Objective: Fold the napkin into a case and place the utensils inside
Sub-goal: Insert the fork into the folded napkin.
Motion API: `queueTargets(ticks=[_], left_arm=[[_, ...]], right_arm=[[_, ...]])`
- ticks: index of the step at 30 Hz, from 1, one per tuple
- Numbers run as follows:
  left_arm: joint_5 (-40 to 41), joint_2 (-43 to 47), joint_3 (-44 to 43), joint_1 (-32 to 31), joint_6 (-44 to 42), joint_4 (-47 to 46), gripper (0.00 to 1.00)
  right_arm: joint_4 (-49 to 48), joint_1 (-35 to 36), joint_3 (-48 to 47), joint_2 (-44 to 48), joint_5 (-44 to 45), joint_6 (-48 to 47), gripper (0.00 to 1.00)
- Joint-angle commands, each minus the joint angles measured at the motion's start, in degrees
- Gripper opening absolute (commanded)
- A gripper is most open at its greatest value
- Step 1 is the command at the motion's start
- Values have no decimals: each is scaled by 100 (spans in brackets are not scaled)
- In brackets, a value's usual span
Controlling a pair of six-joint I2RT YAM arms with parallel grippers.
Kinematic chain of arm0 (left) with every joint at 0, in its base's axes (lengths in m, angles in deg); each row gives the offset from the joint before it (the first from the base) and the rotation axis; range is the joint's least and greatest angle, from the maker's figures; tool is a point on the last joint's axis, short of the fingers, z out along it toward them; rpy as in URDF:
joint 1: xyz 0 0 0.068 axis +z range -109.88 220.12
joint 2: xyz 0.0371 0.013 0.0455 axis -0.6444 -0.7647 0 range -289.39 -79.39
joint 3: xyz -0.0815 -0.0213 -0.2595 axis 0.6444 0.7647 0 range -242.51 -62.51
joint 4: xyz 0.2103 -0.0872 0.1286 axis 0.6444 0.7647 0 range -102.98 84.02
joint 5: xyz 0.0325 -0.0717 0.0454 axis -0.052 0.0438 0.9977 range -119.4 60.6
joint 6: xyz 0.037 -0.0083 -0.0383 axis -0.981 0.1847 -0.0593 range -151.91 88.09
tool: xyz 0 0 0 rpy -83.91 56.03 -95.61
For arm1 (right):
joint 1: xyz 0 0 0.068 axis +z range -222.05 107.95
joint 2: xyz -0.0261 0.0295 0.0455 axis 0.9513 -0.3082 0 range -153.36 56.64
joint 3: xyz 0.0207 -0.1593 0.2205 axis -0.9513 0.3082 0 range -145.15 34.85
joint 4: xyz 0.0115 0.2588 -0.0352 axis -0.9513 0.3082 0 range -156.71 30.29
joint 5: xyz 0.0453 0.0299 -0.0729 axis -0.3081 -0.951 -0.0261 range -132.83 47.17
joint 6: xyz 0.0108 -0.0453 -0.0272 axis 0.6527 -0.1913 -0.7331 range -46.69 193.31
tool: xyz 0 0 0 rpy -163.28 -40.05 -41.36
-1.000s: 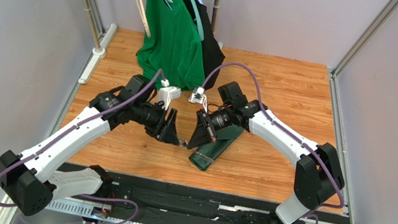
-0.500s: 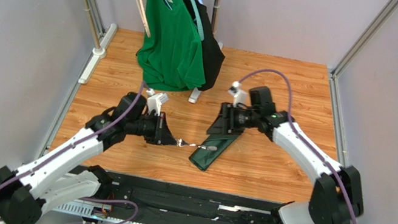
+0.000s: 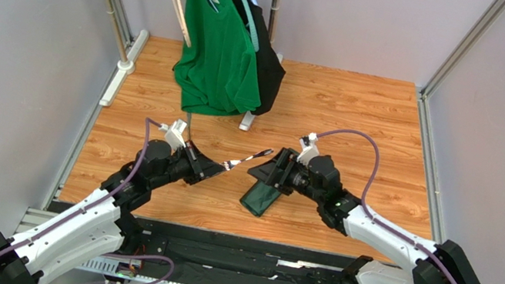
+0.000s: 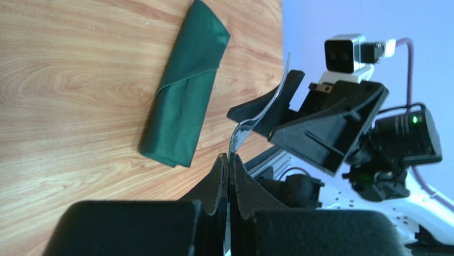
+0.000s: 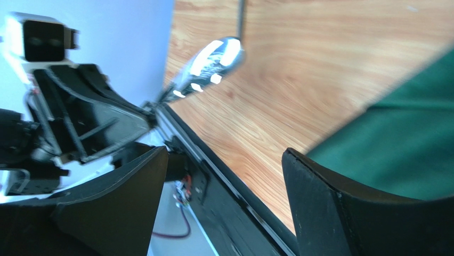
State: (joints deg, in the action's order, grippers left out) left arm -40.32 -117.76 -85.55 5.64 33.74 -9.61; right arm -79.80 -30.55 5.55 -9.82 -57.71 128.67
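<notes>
While case lies on wood table | left pincer pinching utensil | right pincer spread | grey walls

arms: white shells, black joints | cables: purple | left end effector: black

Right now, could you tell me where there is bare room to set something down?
Bare wood lies beyond the right arm, between the hanging shirts and the right rail. A smaller patch lies beyond the left arm. Crowded: the middle, where both arms meet by the napkin.
</notes>
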Motion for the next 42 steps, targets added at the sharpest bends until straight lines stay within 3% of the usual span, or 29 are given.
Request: queueTargets(ticks=[1, 6, 10, 13, 14, 15, 16, 17, 18, 20, 22, 28, 34, 36, 40, 42], left_arm=[[186, 75, 72, -33, 519, -549, 0], [195, 286, 195, -32, 677, -505, 0], [178, 295, 213, -24, 783, -478, 0], [99, 312, 239, -32, 783, -443, 0], [107, 330, 265, -24, 766, -417, 0], [3, 330, 274, -6, 678, -425, 0], [-494, 304, 188, 168, 530, -382, 2], [-812, 173, 100, 274, 119, -155, 14], [-1068, 76, -23, 379, -129, 56, 38], [-1648, -239, -287, 565, -683, 268, 53], [-2148, -460, -314, 635, -851, 173, 59], [-3310, -1594, -262, 636, -826, -1119, 54], [-3610, -2104, -174, 635, -580, -2077, 48], [-3584, -2210, -174, 635, -579, -2095, 37], [-3584, -2298, -112, 635, -571, -2174, 28], [-3584, -2359, -156, 635, -597, -2122, 13]], right_arm=[[-1975, 332, -278, -490, 846, 503, 81], [-2102, 438, -488, -824, 872, 547, 80], [-2480, 447, -796, -1403, 732, 635, 71], [-2682, 447, -1025, -1712, 433, 643, 37], [-2769, 447, -1034, -1739, 363, 652, 12], [-2753, 404, -1034, -1757, 171, 644, 0], [-2639, 351, -1051, -1748, 73, 635, 0], [-2525, 307, -1060, -1713, -67, 556, 0], [-2306, 159, -1052, -1678, -434, 268, 0], [-2094, 17, -1069, -1695, -1092, -6, 0], [-2136, -211, -991, -1721, -1525, -139, 0], [-2375, -353, -858, -1555, -1993, -226, 0], [-2568, -361, -885, -1721, -2151, -121, 0], [-2646, -353, -867, -1739, -2204, -86, 0], [-2779, -353, -814, -1739, -2248, 19, 0], [-2805, -353, -771, -1730, -2231, 55, 0]])
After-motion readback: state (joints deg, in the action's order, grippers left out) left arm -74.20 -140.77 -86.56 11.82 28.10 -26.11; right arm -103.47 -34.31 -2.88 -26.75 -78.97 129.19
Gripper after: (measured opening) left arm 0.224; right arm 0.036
